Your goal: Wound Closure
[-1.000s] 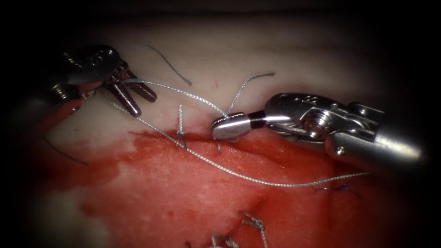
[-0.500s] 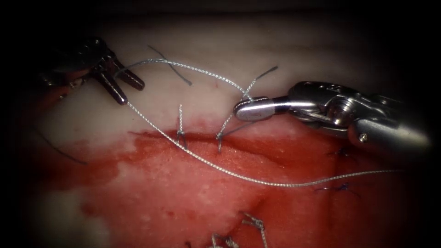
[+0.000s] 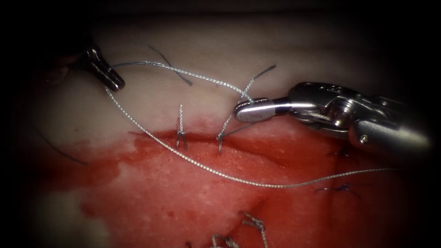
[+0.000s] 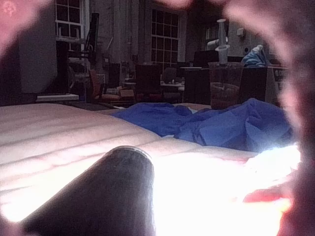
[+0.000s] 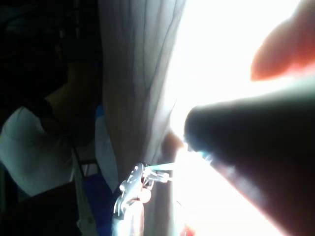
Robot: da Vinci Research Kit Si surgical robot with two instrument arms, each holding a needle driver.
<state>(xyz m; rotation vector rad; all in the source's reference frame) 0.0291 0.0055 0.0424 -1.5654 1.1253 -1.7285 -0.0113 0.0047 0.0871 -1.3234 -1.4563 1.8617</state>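
— What does each tool hold?
— Left tool (image 3: pixel 108 78) and right tool (image 3: pixel 250 110) are both clamped on the thread (image 3: pixel 183 156) above the cut (image 3: pixel 202 138); needle unseen.
— Advice?
— Keep tension even across the tissue (image 3: pixel 193 202).

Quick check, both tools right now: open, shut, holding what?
Left tool: shut on the thread, above the cut, at the left.
Right tool: shut on the thread near the right-hand stitch.

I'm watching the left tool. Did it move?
Yes. The left tool moved up and left, away from the finished stitch, holding the thread.
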